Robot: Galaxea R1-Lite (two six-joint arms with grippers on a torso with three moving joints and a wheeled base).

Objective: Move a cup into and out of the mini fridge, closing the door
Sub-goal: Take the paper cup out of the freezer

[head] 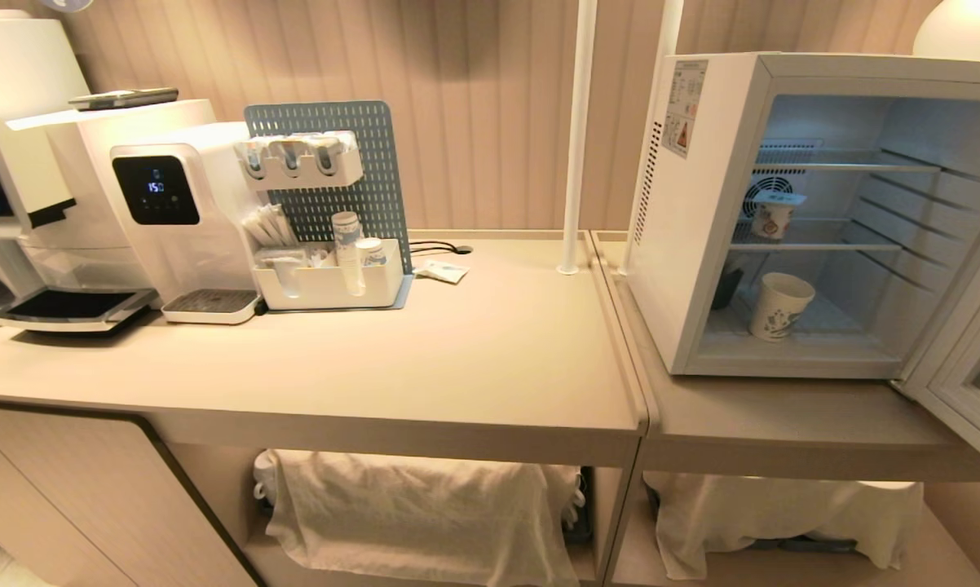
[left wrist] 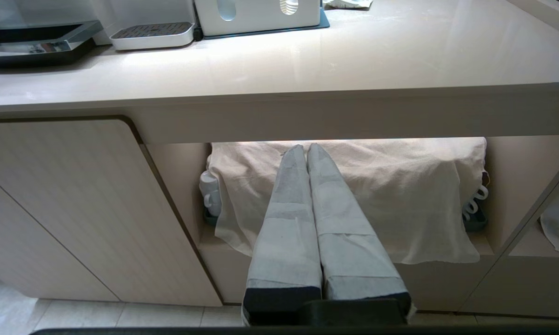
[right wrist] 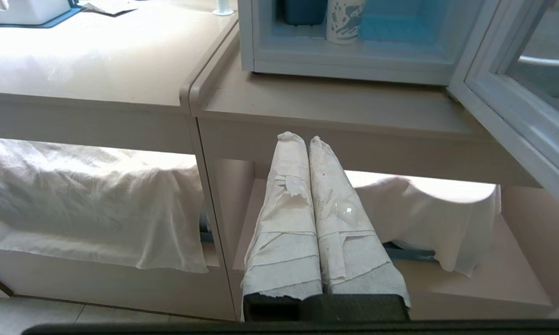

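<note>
The white mini fridge (head: 694,244) stands open on the right counter. Its door (head: 959,383) is swung out to the right, also seen in the right wrist view as the door (right wrist: 507,93). The white cup (head: 779,305) with a blue print sits on the fridge floor, and the cup (right wrist: 343,21) shows again at the fridge's front. My left gripper (left wrist: 305,148) is shut and empty, low in front of the under-counter shelf. My right gripper (right wrist: 303,137) is shut and empty, just below the counter edge under the fridge. Neither arm shows in the head view.
A small lidded tub (head: 774,215) sits on the fridge's middle wire shelf. A water dispenser (head: 176,212), an organiser with stacked cups (head: 327,277) and a pegboard stand on the left counter. A white pole (head: 576,139) rises beside the fridge. Cloths (head: 425,505) cover the lower shelves.
</note>
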